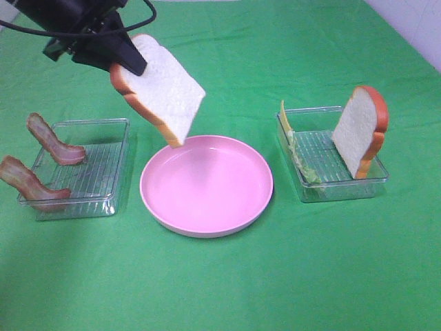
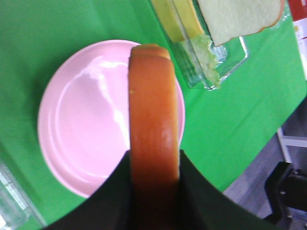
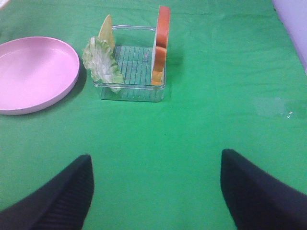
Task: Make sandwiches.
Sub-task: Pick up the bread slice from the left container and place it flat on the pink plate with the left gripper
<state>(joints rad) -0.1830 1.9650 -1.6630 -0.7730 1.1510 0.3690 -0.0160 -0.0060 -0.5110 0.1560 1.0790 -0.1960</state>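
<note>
Right gripper (image 3: pixel 154 160), shown only by its wrist view, hangs jaws apart near the right tray (image 3: pixel 132 92) holding lettuce (image 3: pixel 102 64), cheese (image 3: pixel 106 28) and standing slice (image 3: pixel 162 45), while left gripper (image 1: pixel 135 66) clamps a bread slice (image 1: pixel 167 89) above the pink plate (image 1: pixel 207 189).

- The exterior high view looks down at a slant from high up over the green table (image 1: pixel 220 289). It is far enough off to take in the pink plate (image 1: pixel 207 207), the left-side tray (image 1: pixel 93 123) and the right-side tray (image 1: pixel 344 189).
- The left wrist view looks steeply down along the left hand (image 2: pixel 154 191) and its bread slice (image 2: pixel 152 105), close above the plate.
- The right wrist view sits well above the table, looking between the parted fingers of the right hand (image 3: pixel 156 191), at a downward slant across the table toward the right-side tray.
- All three views share the plate and the right-side tray.
</note>
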